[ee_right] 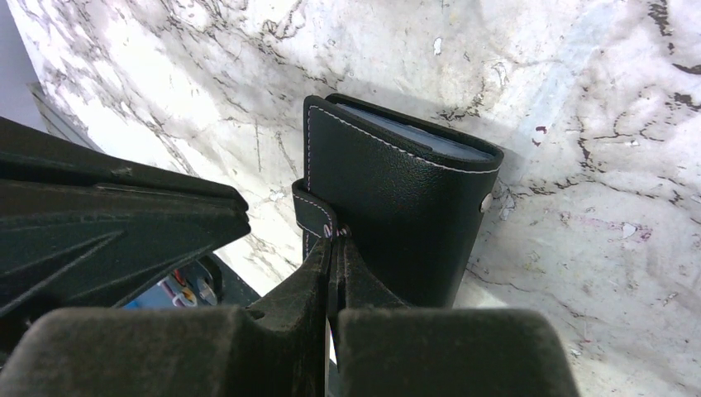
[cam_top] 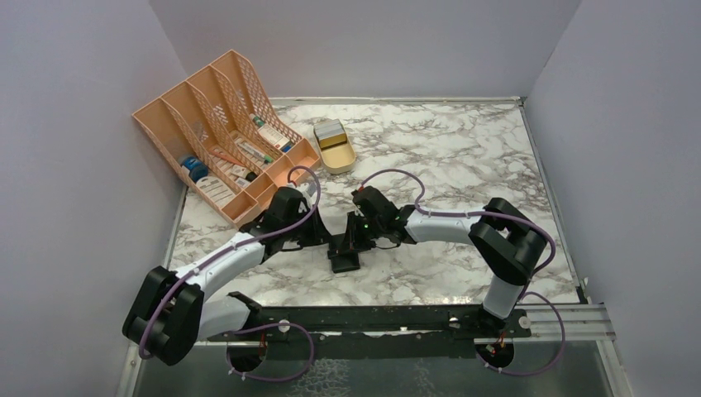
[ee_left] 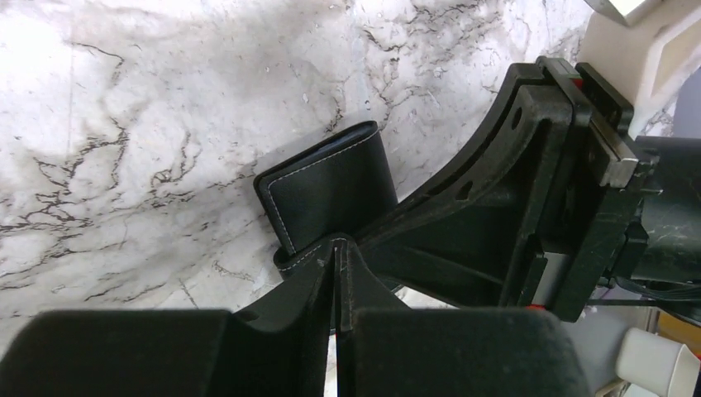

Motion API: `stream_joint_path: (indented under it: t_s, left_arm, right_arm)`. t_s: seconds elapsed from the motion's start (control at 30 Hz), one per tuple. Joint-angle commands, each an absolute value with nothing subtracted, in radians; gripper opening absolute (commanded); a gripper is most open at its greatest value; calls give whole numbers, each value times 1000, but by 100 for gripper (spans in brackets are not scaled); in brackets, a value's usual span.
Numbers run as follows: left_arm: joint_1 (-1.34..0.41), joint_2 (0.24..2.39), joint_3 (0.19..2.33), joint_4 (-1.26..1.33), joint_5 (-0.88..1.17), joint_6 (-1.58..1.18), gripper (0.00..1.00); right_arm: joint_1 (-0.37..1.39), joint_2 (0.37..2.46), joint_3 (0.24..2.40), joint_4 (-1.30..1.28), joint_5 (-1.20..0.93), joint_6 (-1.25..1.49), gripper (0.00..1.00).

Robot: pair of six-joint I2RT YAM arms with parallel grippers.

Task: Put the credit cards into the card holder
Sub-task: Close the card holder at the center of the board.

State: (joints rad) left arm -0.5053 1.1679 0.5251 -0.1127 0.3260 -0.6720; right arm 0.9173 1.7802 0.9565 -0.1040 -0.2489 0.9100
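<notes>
Both claws are pinched shut: left gripper just off the card holder (cam_top: 344, 261), right gripper (ee_right: 335, 236) on its strap. The holder rests on the grey-veined marble-print table (cam_top: 463, 149), directly at the right gripper's fingertips. Lilac walls (cam_top: 74, 99) all round. Peach organiser (cam_top: 240, 78) well beyond the left claw.

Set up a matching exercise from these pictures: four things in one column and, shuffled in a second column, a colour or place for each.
Things
1. card holder
2. file organiser
3. oval tin
4. table top

Descriptions
A. white marble with grey veins
B. peach mesh, at the far left corner
C. black with pale stitching, pinched by the right gripper
D. tan-gold, just right of the file organiser

Pairs: 1-C, 2-B, 3-D, 4-A
</notes>
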Motion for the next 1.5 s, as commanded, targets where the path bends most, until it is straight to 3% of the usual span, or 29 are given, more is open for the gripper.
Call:
stream_joint_path:
  t_s: [0.0,0.5,0.9,1.0,1.2,1.47]
  left_arm:
    - [-505,1156,482,-76,376,-701,8]
    - [-532,1249,479,-26,379,-707,7]
    - [-532,1351,506,-43,285,-666,8]
    - [-534,1353,496,-44,278,-661,8]
    - [-533,1355,489,-43,275,-657,9]
    - [-534,1364,488,-40,275,-656,9]
  right_arm:
    - [922,1834,923,-184,-203,903,1]
    - [877,1820,818,-94,-247,920,1]
    - [873,1782,892,-132,-299,866,1]
    - [873,1779,917,-155,-292,857,13]
    - [873,1782,952,-167,-301,849,21]
    - [873,1779,995,-208,-273,835,18]
